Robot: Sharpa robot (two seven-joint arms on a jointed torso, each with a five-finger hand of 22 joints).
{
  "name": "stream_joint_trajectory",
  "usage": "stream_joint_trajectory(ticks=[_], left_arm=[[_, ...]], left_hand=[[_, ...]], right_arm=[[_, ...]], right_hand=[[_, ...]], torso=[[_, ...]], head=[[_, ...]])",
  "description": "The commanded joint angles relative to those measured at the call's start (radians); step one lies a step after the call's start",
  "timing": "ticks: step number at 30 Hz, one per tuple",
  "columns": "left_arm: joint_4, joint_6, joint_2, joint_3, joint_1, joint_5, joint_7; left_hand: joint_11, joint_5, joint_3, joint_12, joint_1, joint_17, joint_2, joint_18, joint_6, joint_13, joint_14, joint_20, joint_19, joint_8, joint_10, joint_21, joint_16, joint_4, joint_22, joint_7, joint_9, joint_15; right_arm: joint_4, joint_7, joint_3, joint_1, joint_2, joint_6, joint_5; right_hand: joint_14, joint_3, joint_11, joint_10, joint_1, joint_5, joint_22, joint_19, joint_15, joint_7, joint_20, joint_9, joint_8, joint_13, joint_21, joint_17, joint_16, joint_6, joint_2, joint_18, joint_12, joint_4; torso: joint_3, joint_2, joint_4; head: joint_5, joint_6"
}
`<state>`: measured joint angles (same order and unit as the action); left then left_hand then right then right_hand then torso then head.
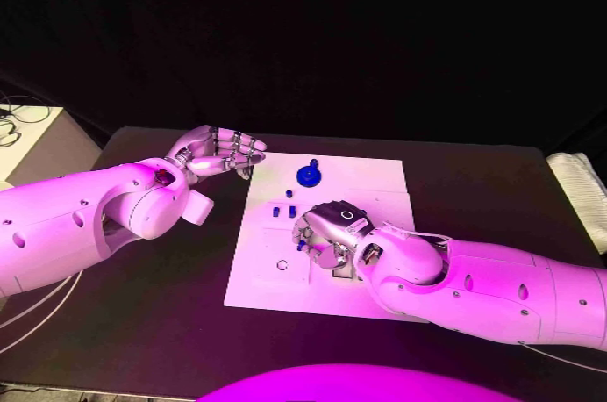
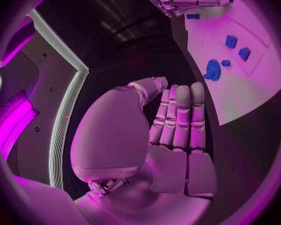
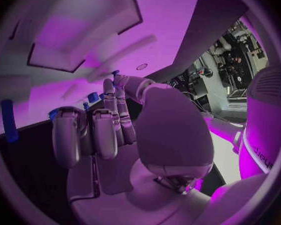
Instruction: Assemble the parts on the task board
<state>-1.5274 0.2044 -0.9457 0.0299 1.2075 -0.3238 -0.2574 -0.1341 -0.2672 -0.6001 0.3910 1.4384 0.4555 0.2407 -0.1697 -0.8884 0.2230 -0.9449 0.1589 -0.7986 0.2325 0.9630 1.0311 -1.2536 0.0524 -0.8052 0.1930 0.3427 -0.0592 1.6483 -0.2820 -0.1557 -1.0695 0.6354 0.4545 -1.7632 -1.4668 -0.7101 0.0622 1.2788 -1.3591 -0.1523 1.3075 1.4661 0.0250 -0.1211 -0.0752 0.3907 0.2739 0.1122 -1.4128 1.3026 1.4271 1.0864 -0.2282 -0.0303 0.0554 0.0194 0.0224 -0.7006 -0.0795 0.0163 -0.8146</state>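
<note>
The white task board (image 1: pixel 380 178) lies mid-table. On its far part stands a round blue knob (image 1: pixel 310 171), with a tiny blue piece (image 1: pixel 289 192) and two short blue pegs (image 1: pixel 283 211) nearer. My right hand (image 1: pixel 326 231) is curled down over the board's middle. Its thumb and a finger meet on a small blue part (image 3: pixel 115 73), which shows at the hand's edge (image 1: pixel 301 236) in the head view. My left hand (image 1: pixel 217 154) hovers off the board's far-left corner, holding nothing, its fingers (image 2: pixel 178 115) side by side. The left wrist view shows the knob (image 2: pixel 212 70) and the board (image 2: pixel 253 95).
The black table (image 1: pixel 165 314) spreads around the board. A pale box (image 1: pixel 45 147) stands at the table's left edge and a white ribbed object (image 1: pixel 580 187) at its right edge. More blue pieces (image 3: pixel 92 97) sit by my right hand's curled fingers.
</note>
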Motion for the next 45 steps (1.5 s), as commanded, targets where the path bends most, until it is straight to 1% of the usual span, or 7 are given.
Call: stream_joint_trajectory(ticks=[1,8,17,18,34,40,45], left_arm=[[-0.001,-0.015,0.000,-0.001,0.000,0.006,-0.003],[-0.001,-0.017,0.000,-0.001,0.000,0.005,-0.002],[0.000,-0.018,0.000,-0.001,0.000,0.005,0.000],[0.000,-0.018,0.000,-0.001,0.000,0.005,0.000],[0.006,-0.022,0.000,-0.001,0.000,0.005,0.004],[0.006,-0.025,-0.001,-0.001,-0.001,0.005,0.004],[0.003,-0.025,-0.003,-0.001,-0.002,0.006,0.003]], left_hand=[[0.001,-0.003,0.001,0.003,0.002,0.000,-0.008,-0.014,0.005,0.000,-0.001,0.000,0.001,0.003,-0.004,-0.005,0.006,-0.004,0.001,0.002,-0.001,-0.004],[0.001,-0.003,0.001,0.003,0.002,0.000,-0.008,-0.014,0.005,0.000,-0.001,0.000,0.001,0.003,-0.004,-0.005,0.006,-0.004,0.001,0.002,-0.001,-0.004],[0.000,-0.004,0.002,0.005,0.003,0.000,-0.009,-0.014,0.006,0.000,-0.001,0.000,0.001,0.004,-0.006,-0.005,0.007,-0.005,0.001,0.003,-0.001,-0.004],[0.000,-0.004,0.002,0.005,0.003,0.000,-0.009,-0.014,0.006,0.000,-0.001,0.000,0.001,0.004,-0.006,-0.005,0.007,-0.005,0.001,0.003,-0.001,-0.004],[0.000,-0.004,0.002,0.006,0.003,0.000,-0.010,-0.015,0.005,0.000,0.000,0.001,0.001,0.005,-0.008,-0.005,0.007,-0.006,0.001,0.003,-0.001,-0.004],[0.000,-0.004,0.002,0.006,0.003,0.000,-0.010,-0.015,0.005,0.000,0.000,0.001,0.001,0.005,-0.008,-0.005,0.007,-0.006,0.001,0.003,-0.001,-0.004],[0.000,-0.004,0.002,0.006,0.003,0.000,-0.010,-0.015,0.005,0.000,0.000,0.001,0.001,0.005,-0.008,-0.005,0.007,-0.006,0.001,0.003,-0.001,-0.004]], right_arm=[[-0.003,-0.005,-0.001,0.002,-0.004,-0.031,-0.021],[-0.004,0.001,-0.003,0.004,-0.010,-0.044,-0.023],[-0.008,0.023,-0.005,0.004,-0.007,-0.030,-0.012],[-0.009,0.024,-0.006,0.004,-0.007,-0.027,-0.011],[0.039,0.026,-0.004,0.003,0.048,0.064,-0.001],[0.098,0.017,0.008,-0.023,0.126,0.064,0.042],[0.122,0.013,0.016,-0.071,0.204,0.027,0.104]], right_hand=[[-0.049,0.001,-0.004,0.007,0.007,-0.003,0.167,0.051,-0.003,-0.003,-0.003,0.001,0.002,-0.002,0.004,-0.003,-0.003,0.002,0.008,-0.007,0.007,-0.005],[-0.048,0.007,-0.001,-0.004,0.020,-0.003,0.165,0.049,-0.006,-0.005,-0.004,0.003,-0.002,-0.008,0.009,-0.006,-0.003,-0.006,0.002,-0.008,0.005,-0.008],[-0.034,0.045,0.026,-0.122,0.075,-0.003,0.103,0.012,-0.028,-0.020,-0.022,-0.008,-0.041,-0.046,0.117,-0.055,-0.030,-0.054,-0.043,-0.030,0.006,0.000],[-0.024,0.069,0.029,-0.164,0.074,0.059,0.075,-0.005,-0.032,-0.018,-0.027,-0.013,-0.056,-0.049,0.166,-0.084,-0.048,-0.071,-0.046,-0.040,0.008,-0.004],[0.008,0.287,0.052,-0.300,-0.005,0.050,-0.015,-0.037,-0.049,-0.011,-0.044,-0.060,-0.136,-0.046,0.315,-0.170,-0.090,-0.105,-0.003,-0.064,0.043,0.021],[-0.001,0.300,0.045,-0.282,-0.017,0.049,-0.003,-0.025,-0.045,-0.014,-0.041,-0.065,-0.142,-0.043,0.294,-0.153,-0.076,-0.097,0.003,-0.060,0.066,0.036],[-0.022,0.290,0.036,-0.250,-0.019,0.050,0.034,0.001,-0.036,-0.017,-0.033,-0.071,-0.148,-0.043,0.231,-0.107,-0.046,-0.089,-0.001,-0.048,0.093,0.047]], torso=[[0.0003,0.000,-0.0006],[0.0006,0.000,-0.0004],[0.0006,0.001,0.0021],[0.0006,0.001,0.0021],[-0.0001,0.002,0.0012],[0.0007,0.002,0.0032],[0.0013,0.002,0.0049]], head=[[-0.001,-0.001],[-0.002,-0.003],[-0.001,-0.004],[-0.001,-0.004],[-0.006,0.009],[-0.012,0.016],[-0.023,0.024]])
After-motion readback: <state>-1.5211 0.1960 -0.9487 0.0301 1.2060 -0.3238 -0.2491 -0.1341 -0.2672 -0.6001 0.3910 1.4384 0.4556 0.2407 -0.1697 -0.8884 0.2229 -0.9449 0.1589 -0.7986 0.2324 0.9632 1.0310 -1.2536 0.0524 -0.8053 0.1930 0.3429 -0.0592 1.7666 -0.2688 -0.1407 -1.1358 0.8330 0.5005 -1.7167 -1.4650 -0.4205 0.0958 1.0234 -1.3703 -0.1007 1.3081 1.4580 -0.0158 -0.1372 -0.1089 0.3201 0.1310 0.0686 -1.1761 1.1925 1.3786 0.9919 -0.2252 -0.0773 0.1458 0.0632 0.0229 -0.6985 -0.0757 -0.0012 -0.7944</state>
